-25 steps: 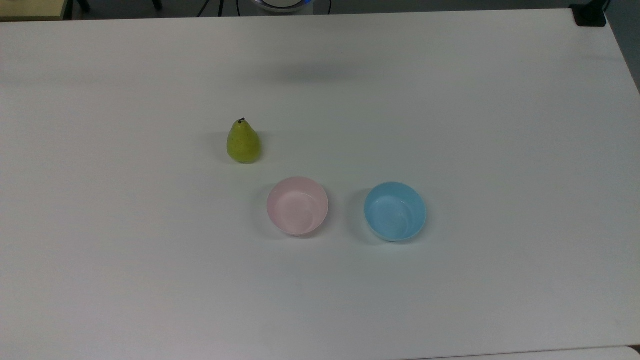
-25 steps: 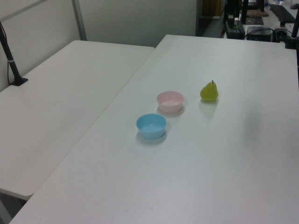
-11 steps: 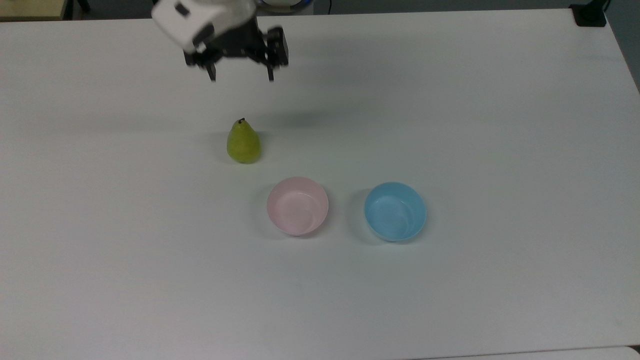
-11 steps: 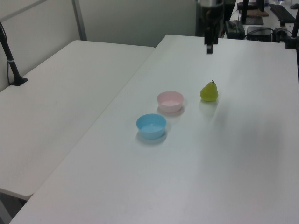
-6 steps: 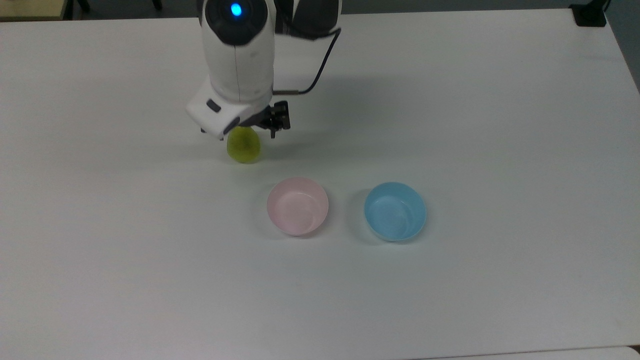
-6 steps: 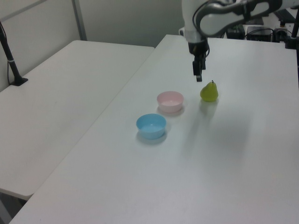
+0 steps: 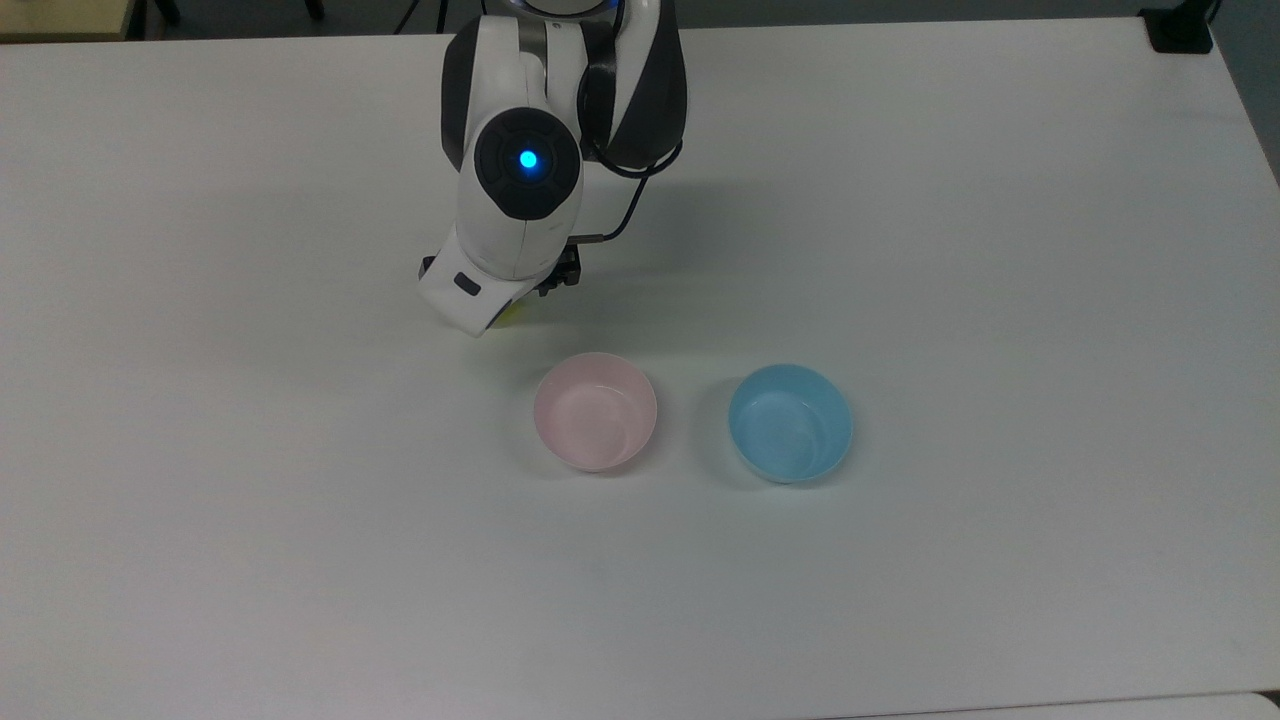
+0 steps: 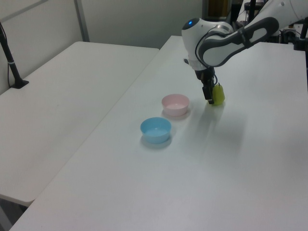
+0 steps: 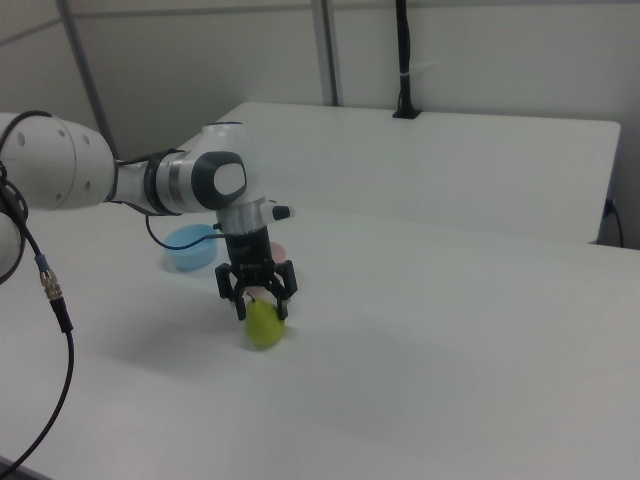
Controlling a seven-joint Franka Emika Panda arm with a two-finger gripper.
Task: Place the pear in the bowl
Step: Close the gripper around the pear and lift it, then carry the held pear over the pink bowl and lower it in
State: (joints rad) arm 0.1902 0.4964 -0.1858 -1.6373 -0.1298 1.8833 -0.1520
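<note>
jaws (image 9: 262,309) spread apart – straddling the pear (image 9: 264,325) on the table (image 9: 450,340) – pink bowl (image 7: 595,411) nearby.

No text, label, brand, number or sign can be read on anything shown.

Pear (image 9: 264,325): yellow-green, plain at this range. Bowl (image 7: 595,411): pale pink, unpatterned inside. Second bowl (image 7: 790,422): light blue, unpatterned. Bench (image 7: 1000,250): white, unmarked. Arm (image 7: 520,190): white shells, black joints, one glowing blue light. End effector (image 9: 258,300): black. Cable (image 9: 50,290): black.
</note>
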